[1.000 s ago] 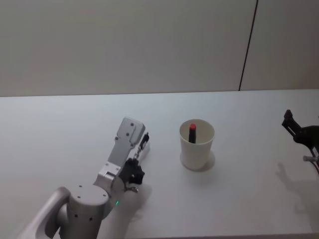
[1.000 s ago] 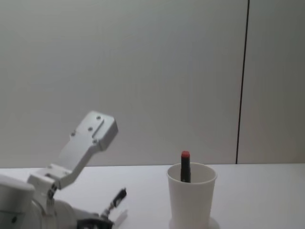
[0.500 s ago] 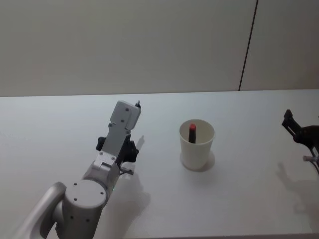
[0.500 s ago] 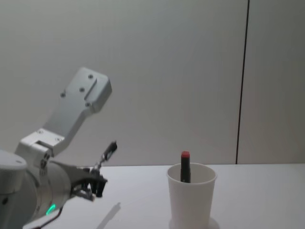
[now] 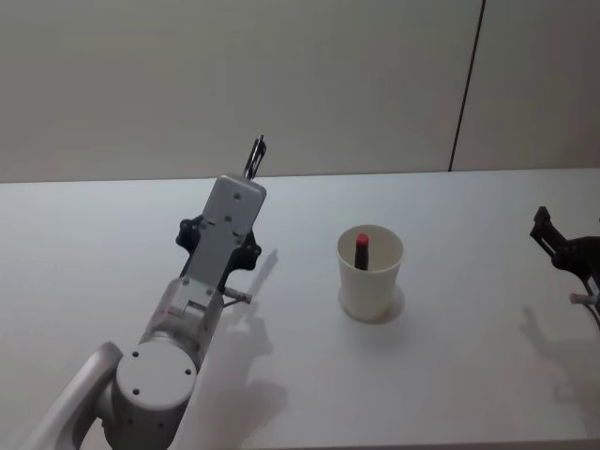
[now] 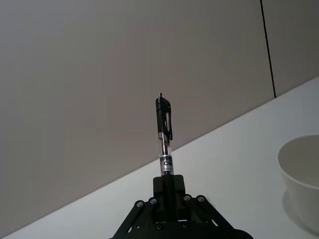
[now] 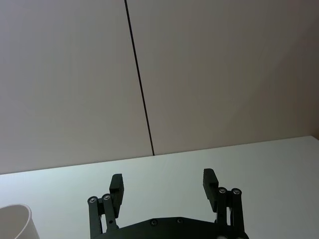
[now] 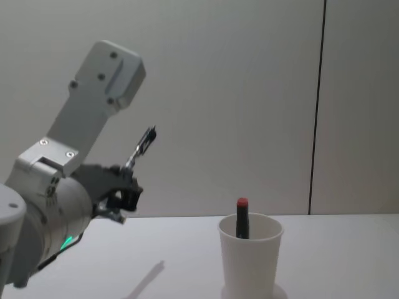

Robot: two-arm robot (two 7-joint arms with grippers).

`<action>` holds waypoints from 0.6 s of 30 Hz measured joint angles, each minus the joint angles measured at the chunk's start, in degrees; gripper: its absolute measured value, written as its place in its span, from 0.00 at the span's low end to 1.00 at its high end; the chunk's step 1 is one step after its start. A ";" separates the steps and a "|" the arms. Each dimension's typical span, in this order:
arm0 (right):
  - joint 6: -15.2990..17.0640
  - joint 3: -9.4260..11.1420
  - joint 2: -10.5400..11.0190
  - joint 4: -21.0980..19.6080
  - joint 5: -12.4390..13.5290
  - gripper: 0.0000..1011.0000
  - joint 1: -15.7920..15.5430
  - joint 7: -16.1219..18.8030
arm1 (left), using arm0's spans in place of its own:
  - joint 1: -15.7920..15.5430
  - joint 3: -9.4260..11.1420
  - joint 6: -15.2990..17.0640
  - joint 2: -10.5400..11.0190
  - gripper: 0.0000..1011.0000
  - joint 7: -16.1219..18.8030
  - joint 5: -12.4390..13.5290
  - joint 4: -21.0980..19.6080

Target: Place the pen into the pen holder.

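Left gripper (image 8: 121,187): near the surface's (image 5: 469,375) front-left part, held high, clear of it. Fingers (image 6: 177,185) closed on the pen's (image 6: 164,134) lower end, so most of the barrel stands free beyond them. Judgement: this grip suits carrying, and the height gives room to clear the cup rim.

Pen axis: long axis runs out of the fingers, tilted up and away toward the far edge, leaning slightly toward the right edge in the chest view. Clip end is uppermost; the other end is hidden in the grasp. Judgement: the pen needs turning nearer to vertical over the opening before release.

Pen holder (image 5: 370,281): upright near mid-surface, right of the pen and well apart from it. A red-capped marker (image 5: 362,248) already stands inside.

Right gripper (image 5: 562,248): parked at the right edge, fingers (image 7: 117,186) spread apart, holding nothing.
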 joint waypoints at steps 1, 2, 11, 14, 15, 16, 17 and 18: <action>0.00 0.00 0.00 0.00 0.00 0.99 0.00 0.00 | 0.00 -0.01 -0.89 0.01 0.13 0.00 0.35 0.00; 0.00 0.00 0.00 0.00 0.00 0.99 0.00 0.00 | 0.00 -0.02 -1.56 0.02 0.13 -0.02 0.60 0.00; 0.00 0.00 0.00 0.00 0.00 0.99 0.00 0.00 | -0.57 -0.16 -11.47 -0.06 0.13 -1.70 3.34 1.19; 0.00 0.00 0.00 0.00 0.00 0.99 0.00 0.00 | -1.14 -0.25 -15.75 -0.23 0.13 -2.96 4.05 2.18; 0.00 0.00 0.00 0.00 0.00 0.99 0.00 0.00 | -1.14 -0.25 -15.75 -0.23 0.13 -2.96 4.05 2.18; 0.00 0.00 0.00 0.00 0.00 0.99 0.00 0.00 | -1.40 -0.28 -17.76 -0.34 0.13 -3.65 4.30 2.65; 0.00 0.00 0.00 0.00 0.00 0.99 0.00 0.00 | -1.53 -0.30 -18.60 -0.40 0.13 -3.96 4.39 2.86; 0.00 0.00 0.00 0.00 0.00 0.99 0.00 0.00 | -1.67 -0.31 -19.78 -0.45 0.13 -4.39 4.51 3.09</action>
